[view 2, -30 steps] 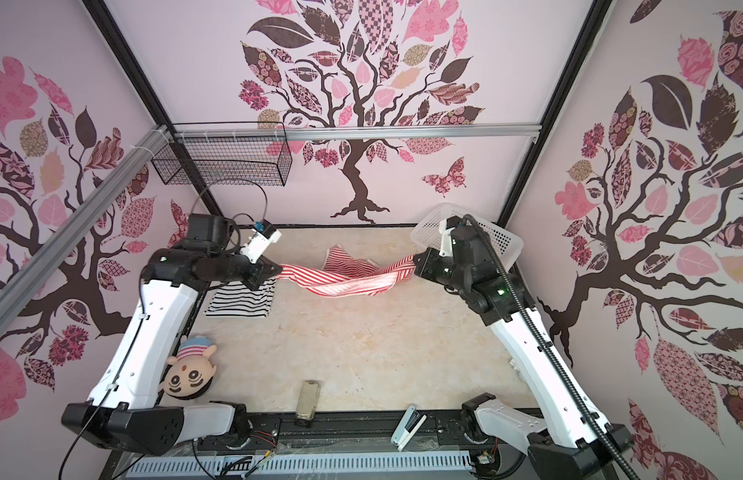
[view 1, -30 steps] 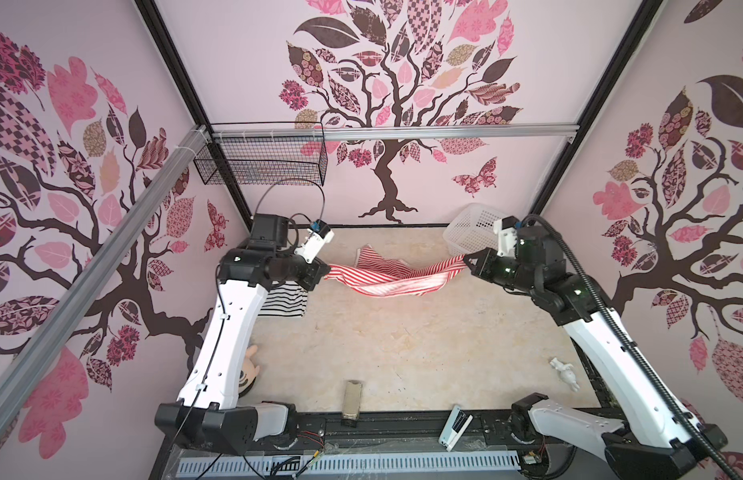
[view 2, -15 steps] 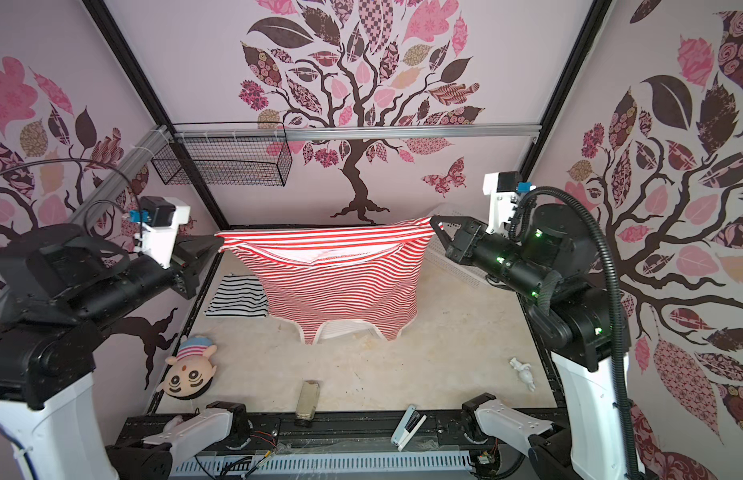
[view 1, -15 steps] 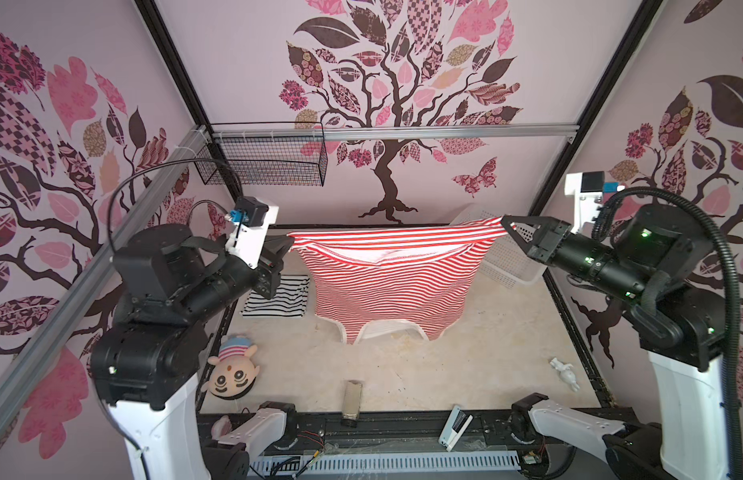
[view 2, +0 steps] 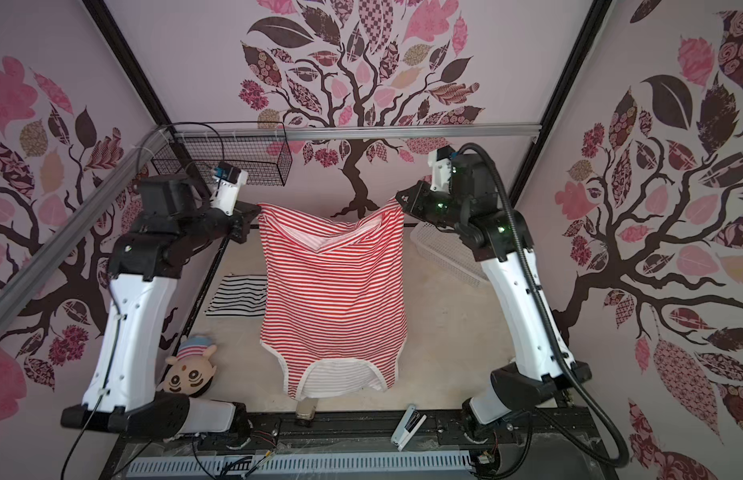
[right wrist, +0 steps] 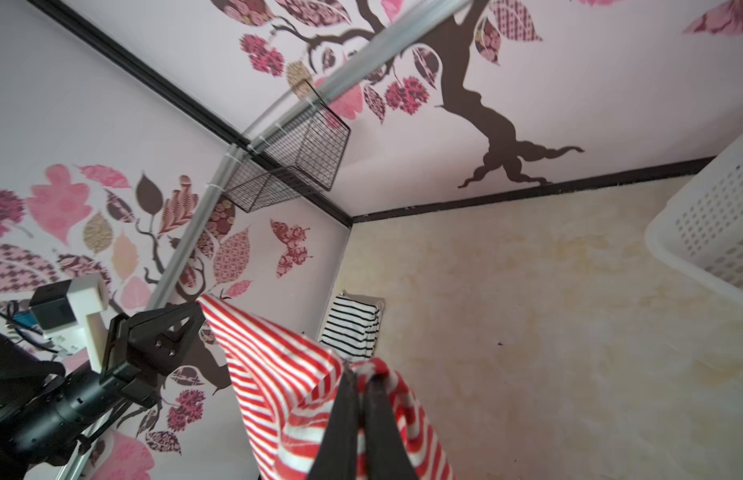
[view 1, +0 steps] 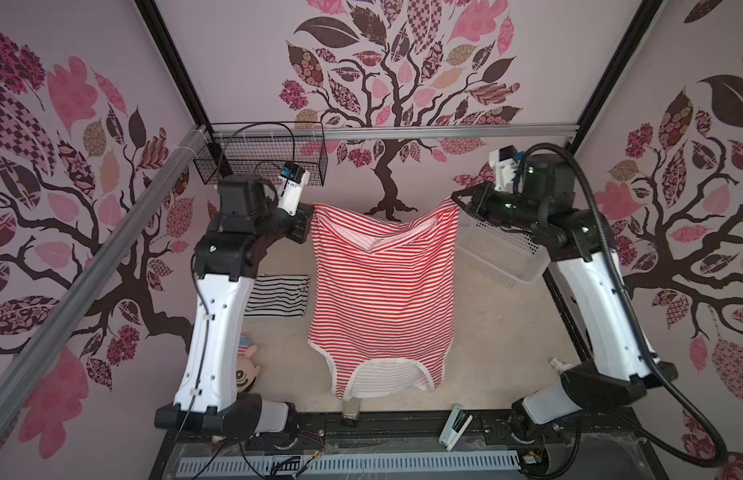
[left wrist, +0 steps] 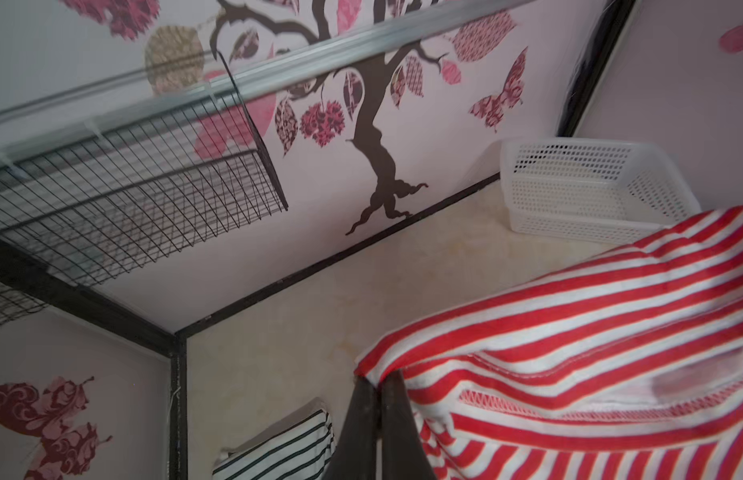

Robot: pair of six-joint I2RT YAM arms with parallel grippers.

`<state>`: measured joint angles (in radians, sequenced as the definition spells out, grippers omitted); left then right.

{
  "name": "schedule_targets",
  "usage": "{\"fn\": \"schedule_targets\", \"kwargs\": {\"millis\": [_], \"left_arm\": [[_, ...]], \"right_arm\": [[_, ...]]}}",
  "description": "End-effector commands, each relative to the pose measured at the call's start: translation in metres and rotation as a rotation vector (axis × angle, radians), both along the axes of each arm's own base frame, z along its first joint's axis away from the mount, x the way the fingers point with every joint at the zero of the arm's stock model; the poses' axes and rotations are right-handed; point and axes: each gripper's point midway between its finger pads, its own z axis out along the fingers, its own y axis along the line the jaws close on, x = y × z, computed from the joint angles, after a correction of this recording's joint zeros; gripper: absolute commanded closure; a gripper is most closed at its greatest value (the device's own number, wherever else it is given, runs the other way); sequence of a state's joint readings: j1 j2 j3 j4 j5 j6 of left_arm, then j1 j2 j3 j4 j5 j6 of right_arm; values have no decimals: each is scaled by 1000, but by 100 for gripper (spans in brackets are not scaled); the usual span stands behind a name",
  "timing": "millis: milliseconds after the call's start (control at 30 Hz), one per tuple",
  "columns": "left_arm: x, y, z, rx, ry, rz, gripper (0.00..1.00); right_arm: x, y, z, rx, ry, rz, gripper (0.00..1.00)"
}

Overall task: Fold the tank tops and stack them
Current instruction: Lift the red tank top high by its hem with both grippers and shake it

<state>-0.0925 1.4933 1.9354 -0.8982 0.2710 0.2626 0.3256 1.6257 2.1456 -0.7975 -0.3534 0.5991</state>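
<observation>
Since half a second ago your left tool (view 1: 308,211) and right tool (view 1: 458,200) have drawn closer together, so the red-and-white tank top (view 1: 382,291) no longer stretches taut; its upper edge sags in a V. Each tool is pinched tight on one hem corner, holding the garment upside down in the air above the counter's (view 1: 498,332) middle, with the white-trimmed neck and armholes lowest. The black-and-white tank top (view 1: 278,295) lies folded flat at 9 o'clock.

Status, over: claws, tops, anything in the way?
Left claw and right claw shut, each on a hem corner of red top, hanging straps down. Black top folded on table, left side. Basket far right; nothing blocking seen.
</observation>
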Motion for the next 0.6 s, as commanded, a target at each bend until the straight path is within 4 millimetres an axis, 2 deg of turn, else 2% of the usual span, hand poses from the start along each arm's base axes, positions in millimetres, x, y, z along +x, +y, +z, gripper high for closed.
{"fn": "schedule_targets", "kwargs": {"millis": [0,67,167,267,333,367,433,467,500,533,567], "left_arm": [[57,13,10,11,-102,56,100],[90,24,13,9,-120,102,100],[107,41,43,-68,-156,134,100],[94,48,84,-116,-238,141,100],[78,47,101,-128,-282,133,100],[70,44,103,-138,-292,121,100],[60,38,89,-146,-270,87,100],[60,36,72,-140,-237,73,100],[62,35,51,-128,-198,70,100],[66,37,21,-107,-140,73,100],[70,38,-17,-76,-67,75,100]], "right_arm": [[47,1,9,44,-59,20,100],[79,-3,13,30,-97,3,100],[97,-6,35,81,-151,30,100],[88,-9,56,121,-201,69,100],[77,-10,59,117,-215,83,100],[71,-10,57,120,-219,88,100],[61,-13,45,115,-212,84,100],[59,-14,32,98,-189,80,100],[62,-16,19,79,-162,66,100],[67,-17,-8,58,-105,55,100],[70,-16,-31,49,-62,57,100]]}}
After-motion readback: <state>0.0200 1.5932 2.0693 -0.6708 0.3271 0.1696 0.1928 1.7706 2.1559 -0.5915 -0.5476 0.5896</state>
